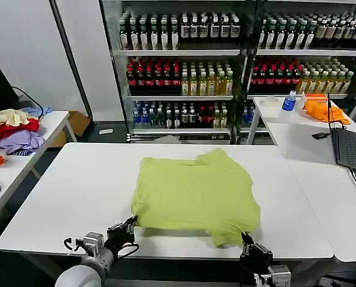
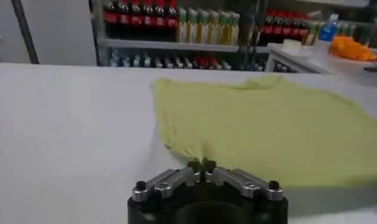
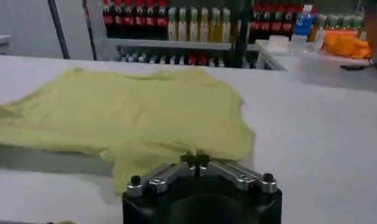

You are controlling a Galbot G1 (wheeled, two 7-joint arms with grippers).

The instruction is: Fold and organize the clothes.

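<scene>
The clothes are one lime T-shirt [image 1: 195, 194] lying mostly flat in the middle of the white table [image 1: 76, 191], its plain side up. My left gripper [image 1: 130, 226] is at the shirt's near left corner. In the left wrist view the left gripper [image 2: 201, 164] is shut, with a pinch of the T-shirt [image 2: 273, 122] rising between its tips. My right gripper [image 1: 245, 239] is at the near right corner. In the right wrist view the right gripper [image 3: 195, 159] is shut on the shoulder of the T-shirt [image 3: 133, 115].
A heap of red, lavender and cream garments [image 1: 13, 131] lies on the left side table. The right table holds a laptop [image 1: 351, 149], an orange cloth [image 1: 324, 110] and a water bottle [image 1: 289, 103]. Bottle shelves [image 1: 183, 60] stand behind.
</scene>
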